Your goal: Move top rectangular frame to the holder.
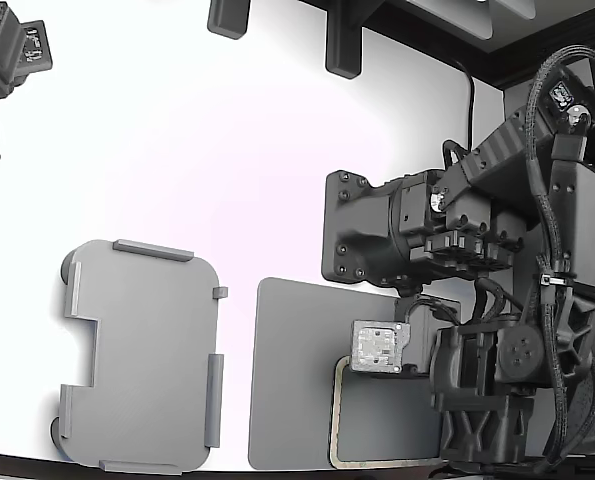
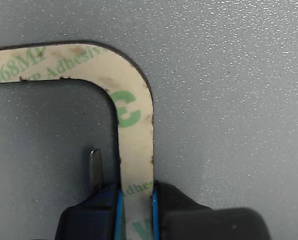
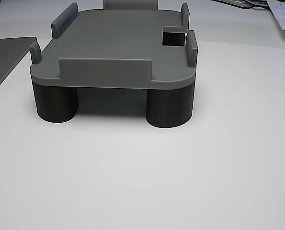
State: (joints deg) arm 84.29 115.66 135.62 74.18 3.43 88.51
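Exterior overhead; wrist close; other low, table-level

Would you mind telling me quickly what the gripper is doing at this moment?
Gripper: closed on one side of the top rectangular frame, which lies on the dark grey pad.

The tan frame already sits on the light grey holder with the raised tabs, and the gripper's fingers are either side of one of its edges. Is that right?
Not quite. The exterior view shows the tan frame lying on the dark grey pad, not on the holder, which stands bare toward that view's left. The rest holds: in the wrist view the gripper has its fingers either side of one frame edge.
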